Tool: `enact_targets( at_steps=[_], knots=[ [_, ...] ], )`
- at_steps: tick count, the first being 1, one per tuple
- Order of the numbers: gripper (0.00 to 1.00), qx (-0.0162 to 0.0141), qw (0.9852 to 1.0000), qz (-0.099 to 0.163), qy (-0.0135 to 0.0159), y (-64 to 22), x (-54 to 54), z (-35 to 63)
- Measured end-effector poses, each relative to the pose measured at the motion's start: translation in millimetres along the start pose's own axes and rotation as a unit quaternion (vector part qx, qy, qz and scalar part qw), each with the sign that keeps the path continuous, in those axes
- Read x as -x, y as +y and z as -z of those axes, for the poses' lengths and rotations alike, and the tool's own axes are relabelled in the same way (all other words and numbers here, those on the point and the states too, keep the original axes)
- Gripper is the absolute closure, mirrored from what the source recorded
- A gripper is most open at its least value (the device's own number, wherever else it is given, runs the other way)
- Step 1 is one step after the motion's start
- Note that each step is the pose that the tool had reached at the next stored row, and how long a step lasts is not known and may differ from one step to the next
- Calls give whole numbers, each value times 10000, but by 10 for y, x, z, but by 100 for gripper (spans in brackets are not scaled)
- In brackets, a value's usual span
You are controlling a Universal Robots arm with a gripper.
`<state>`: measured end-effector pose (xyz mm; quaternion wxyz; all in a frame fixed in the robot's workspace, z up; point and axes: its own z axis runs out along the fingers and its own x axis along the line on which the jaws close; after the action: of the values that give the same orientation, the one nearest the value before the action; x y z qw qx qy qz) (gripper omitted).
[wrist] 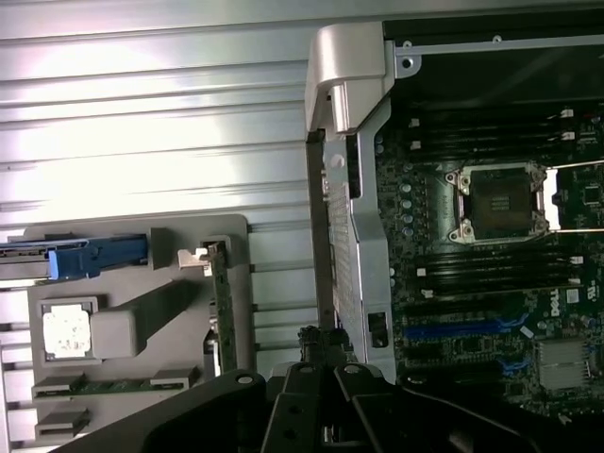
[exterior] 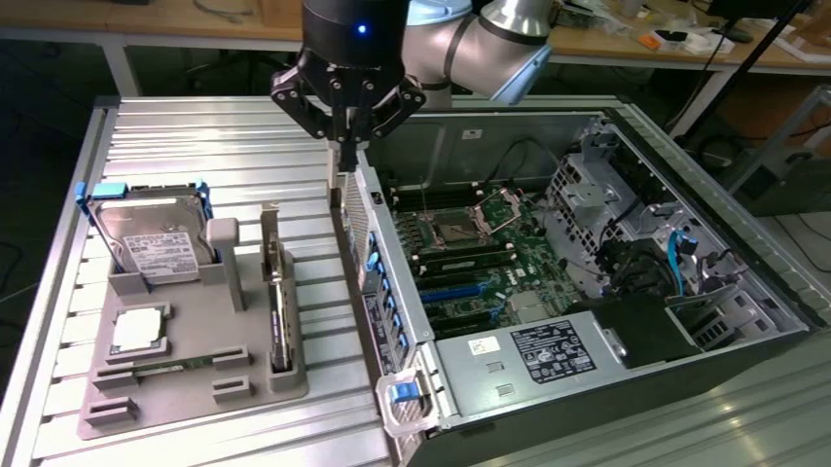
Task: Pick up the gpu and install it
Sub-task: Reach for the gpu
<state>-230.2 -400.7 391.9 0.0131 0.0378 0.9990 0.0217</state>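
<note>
One gray holder [exterior: 195, 379] sat nearest on the ribbed table [exterior: 208, 136]. The gpu [exterior: 276, 297] stood on edge in its slot, beside the hard drive [exterior: 156, 243]. Farther back, the gripper [exterior: 346, 146] hung over the open computer case's [exterior: 442, 151] rear wall, fingers pressed together, apart from the gpu.

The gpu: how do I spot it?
Find the grey plastic holder tray beside the open black computer case. The gpu is the thin dark card standing on edge along the tray's side nearest the case. The boxy silver hard drive is far thicker.
</note>
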Motion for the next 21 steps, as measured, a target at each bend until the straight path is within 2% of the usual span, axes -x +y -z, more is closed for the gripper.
enact_targets(
  at_steps=[21],
  knots=[
    [89, 0, 10000, 0, 0, -19, -68, 3]
  ],
)
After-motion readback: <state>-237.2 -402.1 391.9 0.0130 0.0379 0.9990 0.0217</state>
